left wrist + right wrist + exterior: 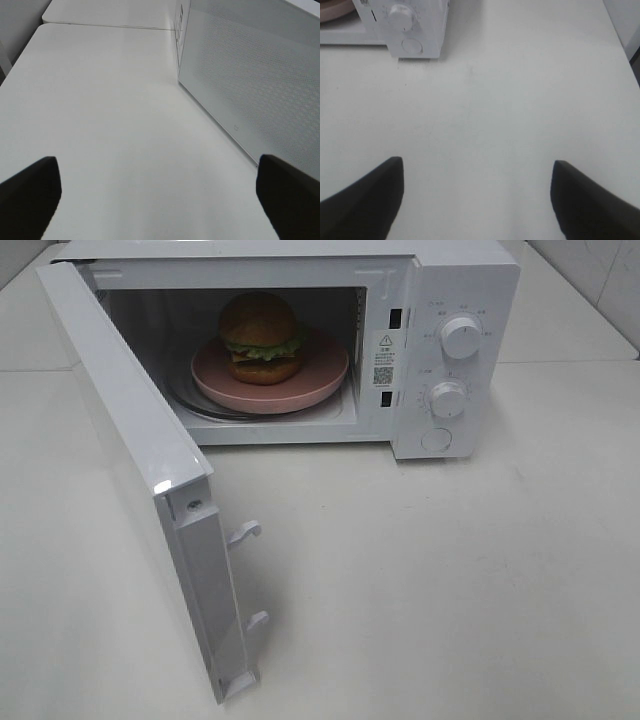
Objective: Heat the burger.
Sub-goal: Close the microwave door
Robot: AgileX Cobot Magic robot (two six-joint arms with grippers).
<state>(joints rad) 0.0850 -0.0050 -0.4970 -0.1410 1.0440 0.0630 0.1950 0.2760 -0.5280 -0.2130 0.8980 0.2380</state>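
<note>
The burger sits on a pink plate inside the white microwave, whose door stands wide open toward the front left. Neither gripper shows in the exterior view. In the left wrist view my left gripper is open over bare table, with the outer face of the door beside it. My right gripper is also open with nothing between its fingers, well in front of the microwave's control panel. A sliver of the pink plate shows in that view.
Two knobs and a round button sit on the microwave's right panel. Door latch hooks stick out from the door's edge. White table spreads in front of the microwave.
</note>
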